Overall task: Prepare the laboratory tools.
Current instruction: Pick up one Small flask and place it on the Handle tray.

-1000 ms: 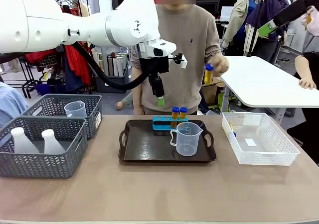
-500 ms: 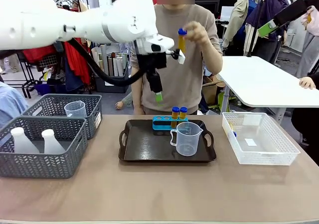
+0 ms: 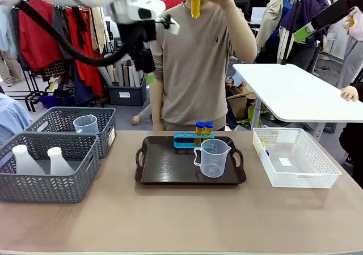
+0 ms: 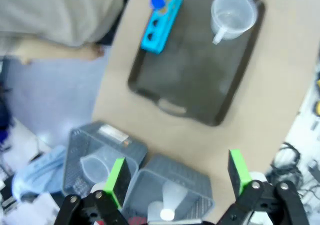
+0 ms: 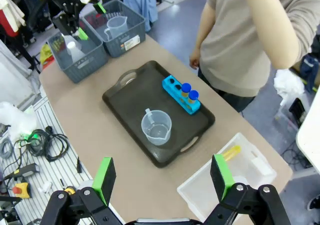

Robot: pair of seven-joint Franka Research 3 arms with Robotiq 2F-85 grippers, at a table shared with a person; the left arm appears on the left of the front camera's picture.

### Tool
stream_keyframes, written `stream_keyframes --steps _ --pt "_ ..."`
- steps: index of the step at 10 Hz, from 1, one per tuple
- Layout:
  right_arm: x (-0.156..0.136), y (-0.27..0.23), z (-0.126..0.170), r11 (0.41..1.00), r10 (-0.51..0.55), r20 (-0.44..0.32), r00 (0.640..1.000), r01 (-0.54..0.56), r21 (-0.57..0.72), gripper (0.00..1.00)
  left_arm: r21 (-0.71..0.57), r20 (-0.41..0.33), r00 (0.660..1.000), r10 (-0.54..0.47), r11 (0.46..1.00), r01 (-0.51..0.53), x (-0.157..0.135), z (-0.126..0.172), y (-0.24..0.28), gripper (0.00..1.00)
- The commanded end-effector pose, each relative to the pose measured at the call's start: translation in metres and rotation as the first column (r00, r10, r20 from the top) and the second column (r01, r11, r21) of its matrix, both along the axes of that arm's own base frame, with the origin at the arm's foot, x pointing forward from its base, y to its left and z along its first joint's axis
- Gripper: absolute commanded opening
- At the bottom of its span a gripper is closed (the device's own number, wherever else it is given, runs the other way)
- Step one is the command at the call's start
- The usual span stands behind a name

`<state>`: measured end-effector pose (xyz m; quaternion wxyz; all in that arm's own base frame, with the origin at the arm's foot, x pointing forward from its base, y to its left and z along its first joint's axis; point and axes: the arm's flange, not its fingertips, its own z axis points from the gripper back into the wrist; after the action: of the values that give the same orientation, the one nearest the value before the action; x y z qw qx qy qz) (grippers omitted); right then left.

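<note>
On the black tray (image 3: pixel 164 167) stand a clear beaker (image 3: pixel 214 157) and a blue tube rack (image 3: pixel 187 140) holding two blue-capped amber tubes (image 3: pixel 204 128). The person holds another amber tube (image 3: pixel 195 1) high at neck level. My left gripper (image 3: pixel 145 59) hangs open and empty, high and left of that hand. From above, my left gripper (image 4: pixel 178 174) looks down on the rack (image 4: pixel 161 22) and beaker (image 4: pixel 232 15). My right gripper (image 5: pixel 162 176) is open and empty high to the right of the beaker (image 5: pixel 156 126) and rack (image 5: pixel 181 95). Two white flasks (image 3: pixel 41 160) stand in a grey basket.
Two grey baskets (image 3: pixel 105 131) stand at the table's left, the rear one holding a second beaker (image 3: pixel 86 123). A white mesh basket (image 3: pixel 309 170) at the right holds a tube (image 5: pixel 230 152). A white side table (image 3: pixel 300 93) stands behind it. The tabletop in front of the tray is bare.
My left arm has swung up and to the left, away from above the tray. The person's hand has raised the amber tube from waist height to near the top of the picture.
</note>
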<state>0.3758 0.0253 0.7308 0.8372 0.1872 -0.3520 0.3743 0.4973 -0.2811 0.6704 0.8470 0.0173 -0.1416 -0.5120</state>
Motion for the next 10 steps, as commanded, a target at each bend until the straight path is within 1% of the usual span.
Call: stream_keyframes --steps 1,2,3,5,6,7,8,9,10 --pt "-0.001 0.000 0.001 1.000 0.007 0.002 1.000 -0.007 0.001 1.00 0.071 0.029 0.989 0.147 0.986 -0.148 -0.021 0.005 0.027 1.00" --pt "-0.001 0.000 0.001 1.000 0.007 0.002 1.000 -0.007 0.001 1.00 0.091 0.061 0.971 0.231 0.967 -0.236 -0.028 0.015 0.046 1.00" --pt "-0.001 0.000 0.001 1.000 0.007 0.002 1.000 -0.007 0.001 1.00 0.088 0.074 0.952 0.296 0.949 -0.302 -0.033 0.021 0.064 1.00" --pt "-0.001 0.000 0.001 1.000 0.007 0.002 1.000 -0.007 0.001 1.00 0.066 0.082 0.905 0.417 0.904 -0.422 -0.042 0.023 0.100 1.00" --pt "-0.001 0.000 0.001 1.000 0.007 0.002 1.000 -0.007 0.001 1.00 0.058 0.081 0.887 0.454 0.886 -0.459 -0.047 0.025 0.112 1.00" --pt "-0.001 0.000 0.001 1.000 0.007 0.002 1.000 -0.007 0.001 1.00 0.051 0.089 0.878 0.471 0.878 -0.476 -0.051 0.025 0.119 1.00" --pt "-0.001 0.000 0.001 1.000 0.007 0.002 1.000 -0.007 0.001 1.00 0.034 0.092 0.878 0.469 0.880 -0.473 -0.053 0.023 0.118 1.00" --pt "-0.001 0.000 0.001 1.000 0.007 0.002 1.000 -0.007 0.001 1.00 0.057 0.070 0.896 0.439 0.895 -0.443 -0.039 0.034 0.116 1.00" --pt "-0.001 0.000 0.001 1.000 0.007 0.002 1.000 -0.007 0.001 1.00 0.057 0.070 0.896 0.439 0.895 -0.443 -0.039 0.034 0.116 1.00"
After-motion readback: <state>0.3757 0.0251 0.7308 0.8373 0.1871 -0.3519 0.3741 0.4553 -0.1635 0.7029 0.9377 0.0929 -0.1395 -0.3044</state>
